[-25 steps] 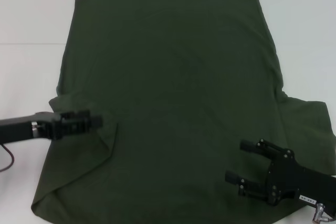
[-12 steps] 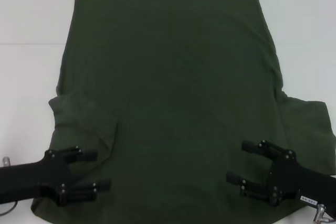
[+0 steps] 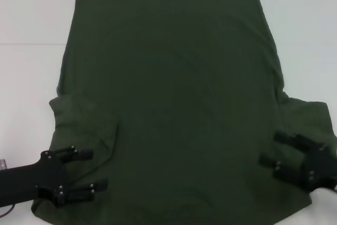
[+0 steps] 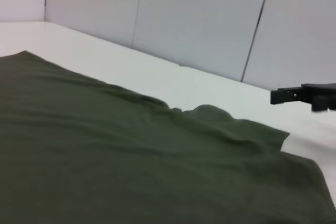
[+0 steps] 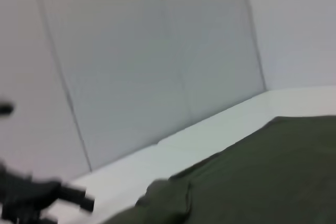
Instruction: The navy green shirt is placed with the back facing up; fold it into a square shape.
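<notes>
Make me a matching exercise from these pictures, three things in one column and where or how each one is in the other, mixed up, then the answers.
Things:
1. shirt
2. left pincer
3. right pincer

Places or states:
A. open, by the sleeve that sticks out flat
B. spread on the white table
C. open, by the sleeve that is folded in

Pairs: 1-B, 2-C, 3-A
</notes>
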